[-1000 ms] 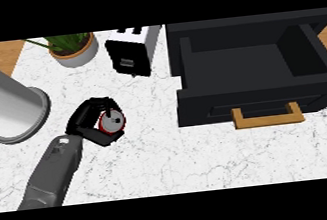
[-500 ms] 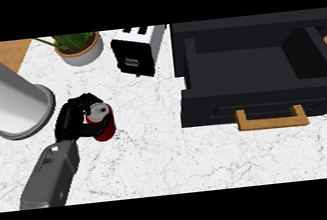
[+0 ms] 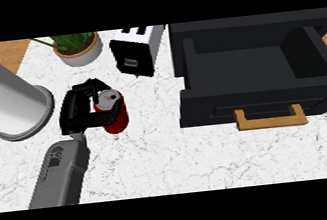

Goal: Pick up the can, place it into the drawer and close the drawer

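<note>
Nearest to me, a grey forearm (image 3: 60,173) comes up from the lower edge over the white marbled counter (image 3: 201,158), slanting slightly to the right as it goes. At its end the left hand (image 3: 76,111) is curled round the can (image 3: 112,110): black fingers (image 3: 89,85) hook over the far side near the silver lid and the thumb wraps across the can's red body lower down. The can is red with a grey metal top, and it sits upright or nearly so in that grasp, left of the middle of the counter. I cannot tell whether its base touches the marble or hangs just above it. The right hand shows nowhere in the head view.

To the right, well apart from the can, the black drawer (image 3: 255,72) stands pulled open, its dark inside bare to the eye, with a tan wooden handle (image 3: 270,118) on the front face toward me. To the left of the hand stands a tall white cylinder (image 3: 6,98) with a round flared base, close beside the hand.

Farther back, a black and white toaster (image 3: 138,52) sits just beyond the can, near the drawer's left wall. At the far left a potted plant (image 3: 78,48) in a pale pot stands by the counter's back edge.
</note>
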